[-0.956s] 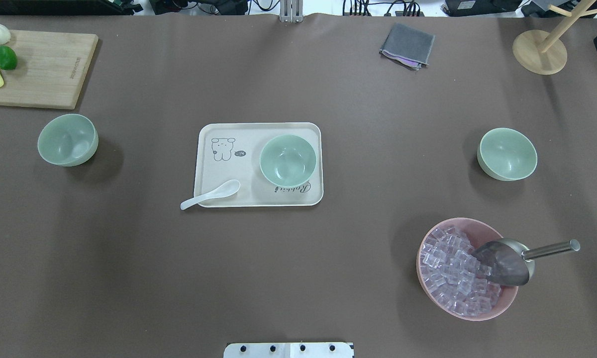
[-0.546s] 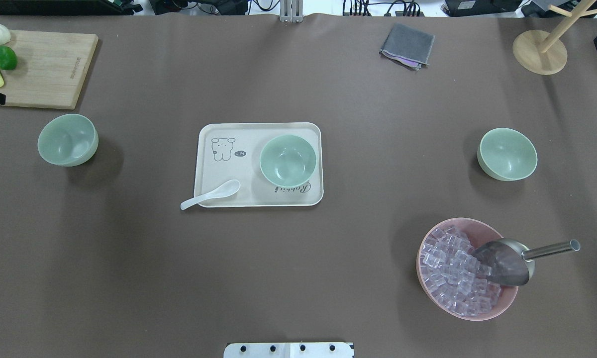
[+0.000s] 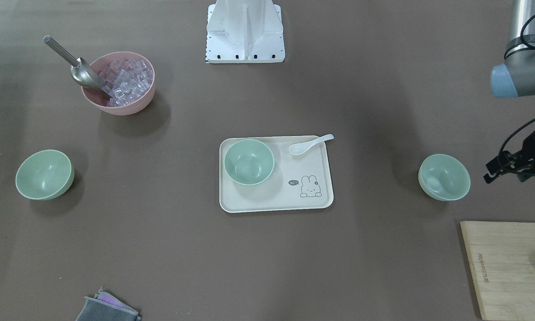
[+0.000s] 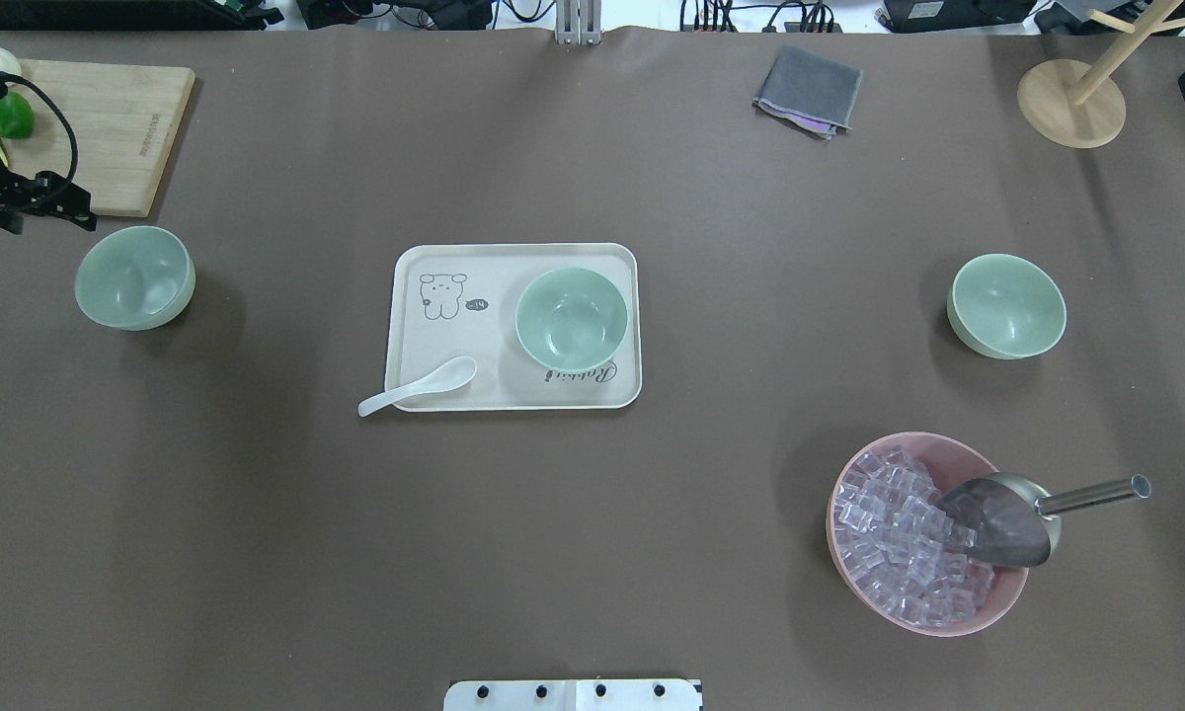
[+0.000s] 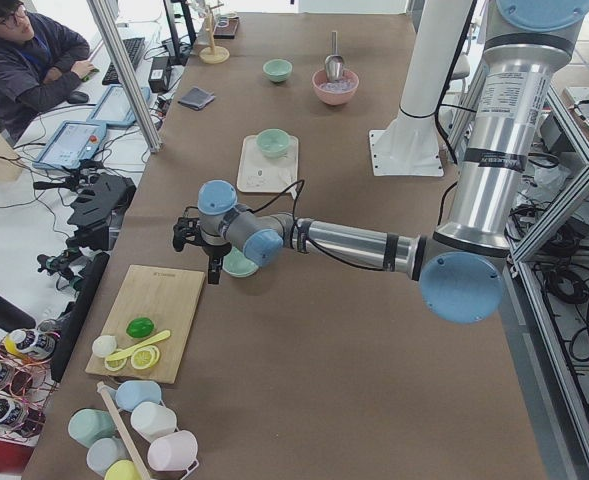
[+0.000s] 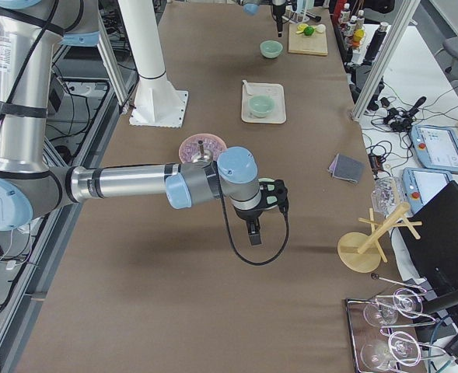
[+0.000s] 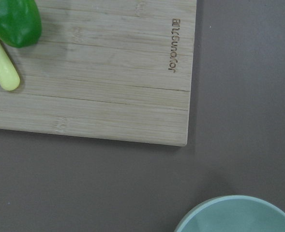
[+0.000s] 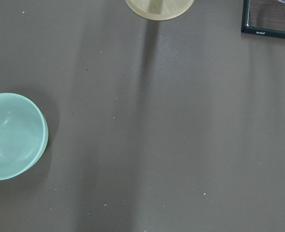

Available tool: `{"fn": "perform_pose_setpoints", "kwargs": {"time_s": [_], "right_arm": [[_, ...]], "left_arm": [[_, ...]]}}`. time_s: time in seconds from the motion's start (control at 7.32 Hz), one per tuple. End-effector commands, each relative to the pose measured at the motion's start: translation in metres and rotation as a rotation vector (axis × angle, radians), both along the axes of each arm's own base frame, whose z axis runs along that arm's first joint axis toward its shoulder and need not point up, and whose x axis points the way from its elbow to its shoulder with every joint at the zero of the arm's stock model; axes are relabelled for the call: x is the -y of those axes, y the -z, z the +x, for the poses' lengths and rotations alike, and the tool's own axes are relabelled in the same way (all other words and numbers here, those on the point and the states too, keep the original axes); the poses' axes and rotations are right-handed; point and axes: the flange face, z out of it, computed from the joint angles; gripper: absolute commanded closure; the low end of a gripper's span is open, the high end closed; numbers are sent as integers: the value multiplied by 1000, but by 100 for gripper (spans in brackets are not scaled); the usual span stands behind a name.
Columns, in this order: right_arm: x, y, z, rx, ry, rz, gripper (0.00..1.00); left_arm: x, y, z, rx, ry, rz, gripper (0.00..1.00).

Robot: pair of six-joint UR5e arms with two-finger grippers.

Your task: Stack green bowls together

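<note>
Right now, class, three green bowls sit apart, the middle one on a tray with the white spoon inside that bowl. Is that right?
Not quite. The white spoon is not inside the middle bowl; it lies on the tray beside the bowl, not touching it, as the overhead view shows. The rest holds.

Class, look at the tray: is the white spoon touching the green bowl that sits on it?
Apart. The overhead view shows a strip of bare tray between the spoon and the bowl.

The left arm (image 5: 354,245) stretches out level, the left gripper (image 5: 212,272) hanging downward at its end; the right arm (image 6: 127,185) and right gripper (image 6: 253,233) are posed alike.
</note>
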Motion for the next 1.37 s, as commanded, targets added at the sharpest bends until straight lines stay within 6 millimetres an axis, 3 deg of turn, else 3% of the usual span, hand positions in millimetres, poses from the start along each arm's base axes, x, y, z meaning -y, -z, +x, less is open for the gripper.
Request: {"fn": "perform_pose_setpoints", "kwargs": {"time_s": [0.0,0.14,0.27,0.55,1.23], "right_arm": [[-1,-2,0,1,0,10,1],[-1,-3,0,1,0,12,1],[-1,-3,0,-1,0,12,1],[-1,-2,0,0,0,21,1],[-1,-1,0,1,0,23,1]], "left_arm": [[-2,-3,9,3,-10,-2,30],[-3,0,11,0,-18,12,45],[-10,-2,21,-8,-37,36,49],[-15,-10,31,8,-106,87,52],[-32,-25,25,11,-126,78,60]]}}
